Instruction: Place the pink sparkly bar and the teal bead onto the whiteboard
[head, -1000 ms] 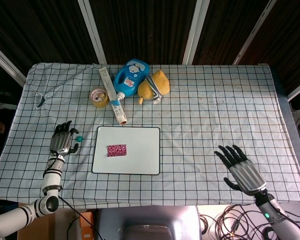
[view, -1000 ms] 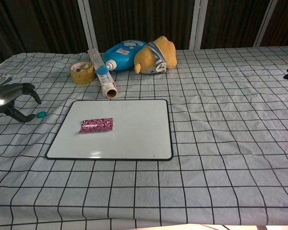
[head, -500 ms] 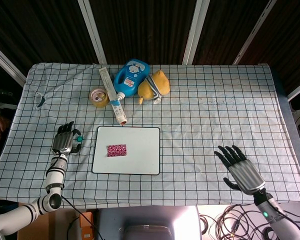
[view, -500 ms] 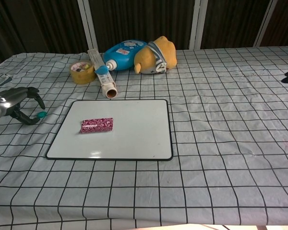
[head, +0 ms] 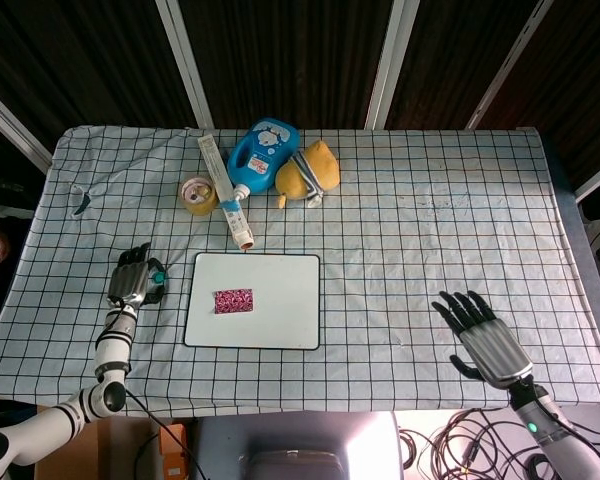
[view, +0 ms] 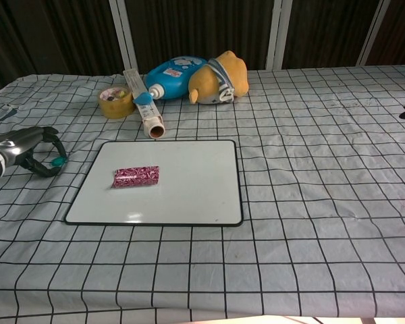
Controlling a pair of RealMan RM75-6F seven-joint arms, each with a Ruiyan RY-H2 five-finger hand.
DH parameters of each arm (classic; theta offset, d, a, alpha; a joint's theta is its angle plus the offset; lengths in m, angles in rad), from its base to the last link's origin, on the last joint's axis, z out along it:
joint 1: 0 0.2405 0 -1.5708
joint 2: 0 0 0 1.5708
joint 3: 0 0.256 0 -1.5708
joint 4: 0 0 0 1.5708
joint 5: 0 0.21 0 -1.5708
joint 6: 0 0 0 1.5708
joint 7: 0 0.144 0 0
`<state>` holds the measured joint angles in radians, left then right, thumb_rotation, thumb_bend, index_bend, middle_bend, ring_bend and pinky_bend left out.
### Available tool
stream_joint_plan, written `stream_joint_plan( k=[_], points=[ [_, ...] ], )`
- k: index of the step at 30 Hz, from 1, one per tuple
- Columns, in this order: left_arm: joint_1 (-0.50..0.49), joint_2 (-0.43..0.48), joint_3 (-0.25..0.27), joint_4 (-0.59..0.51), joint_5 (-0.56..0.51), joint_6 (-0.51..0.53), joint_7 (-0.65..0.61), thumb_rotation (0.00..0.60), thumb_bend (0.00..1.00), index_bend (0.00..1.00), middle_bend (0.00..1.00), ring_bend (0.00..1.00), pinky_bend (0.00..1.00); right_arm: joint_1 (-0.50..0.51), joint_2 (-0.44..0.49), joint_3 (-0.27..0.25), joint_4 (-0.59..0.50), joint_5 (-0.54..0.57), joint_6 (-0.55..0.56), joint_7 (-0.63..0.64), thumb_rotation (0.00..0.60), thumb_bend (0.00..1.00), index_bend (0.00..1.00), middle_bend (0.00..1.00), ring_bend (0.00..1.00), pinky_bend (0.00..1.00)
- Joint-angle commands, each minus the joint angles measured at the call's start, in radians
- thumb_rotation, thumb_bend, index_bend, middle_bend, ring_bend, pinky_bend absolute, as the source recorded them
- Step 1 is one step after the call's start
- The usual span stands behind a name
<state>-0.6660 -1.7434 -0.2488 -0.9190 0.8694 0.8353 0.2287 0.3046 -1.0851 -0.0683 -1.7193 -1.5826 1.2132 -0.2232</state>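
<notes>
Teal bead (view: 56,160) beside whiteboard's (view: 189,202) left edge

My left hand (head: 132,283) has a silver-grey metal back and dark, almost black fingers, and it joins a slim white forearm built of rounded segments with dark bands at the joints. My right hand (head: 485,337) looks the same, with a ribbed silver-grey back and black fingers, on a wrist of grey and white casing that carries a small green-lit spot. In the chest view my left hand shows as a smooth silver shell with black fingers.
</notes>
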Motion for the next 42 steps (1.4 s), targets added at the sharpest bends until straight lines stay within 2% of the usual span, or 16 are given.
stream_joint_plan(
  k=[1, 13, 20, 26, 33, 37, 42],
  points=[
    [0.0, -0.003, -0.003, 0.008, 0.005, -0.001, -0.003, 0.6, 0.36, 0.44, 0.03, 0.0, 0.0, -0.001, 0.001, 0.001, 0.0, 0.001, -0.001, 0.001, 0.6, 0.25, 0.0, 0.0, 0.0, 0.03],
    [0.007, 0.0, -0.012, 0.022, 0.007, -0.013, -0.007, 0.6, 0.36, 0.51, 0.05, 0.0, 0.0, -0.003, -0.003, 0.005, -0.002, 0.006, -0.016, -0.008, 0.6, 0.25, 0.0, 0.0, 0.0, 0.03],
    [0.02, 0.022, -0.015, -0.015, 0.025, 0.008, -0.013, 0.6, 0.36, 0.54, 0.06, 0.0, 0.0, -0.003, -0.007, 0.009, -0.002, 0.008, -0.021, -0.012, 0.6, 0.25, 0.0, 0.0, 0.0, 0.03],
    [0.041, 0.08, -0.012, -0.157, 0.052, 0.075, 0.012, 0.6, 0.36, 0.55, 0.06, 0.0, 0.0, -0.001, -0.015, 0.011, -0.003, 0.004, -0.024, -0.013, 0.6, 0.25, 0.0, 0.0, 0.0, 0.03],
    [0.043, 0.134, -0.008, -0.411, 0.077, 0.156, 0.089, 0.6, 0.36, 0.55, 0.07, 0.0, 0.0, 0.006, -0.029, 0.011, 0.007, 0.001, -0.04, -0.007, 0.6, 0.25, 0.0, 0.0, 0.0, 0.03],
    [0.016, 0.127, -0.009, -0.514, 0.064, 0.172, 0.157, 0.6, 0.36, 0.55, 0.07, 0.0, 0.0, 0.008, -0.033, 0.009, 0.011, -0.006, -0.044, 0.002, 0.6, 0.25, 0.0, 0.0, 0.0, 0.03],
    [-0.029, 0.073, -0.011, -0.546, 0.036, 0.188, 0.237, 0.6, 0.36, 0.55, 0.07, 0.0, 0.0, 0.011, -0.034, 0.007, 0.019, -0.012, -0.047, 0.029, 0.6, 0.25, 0.0, 0.0, 0.0, 0.03]
  ],
)
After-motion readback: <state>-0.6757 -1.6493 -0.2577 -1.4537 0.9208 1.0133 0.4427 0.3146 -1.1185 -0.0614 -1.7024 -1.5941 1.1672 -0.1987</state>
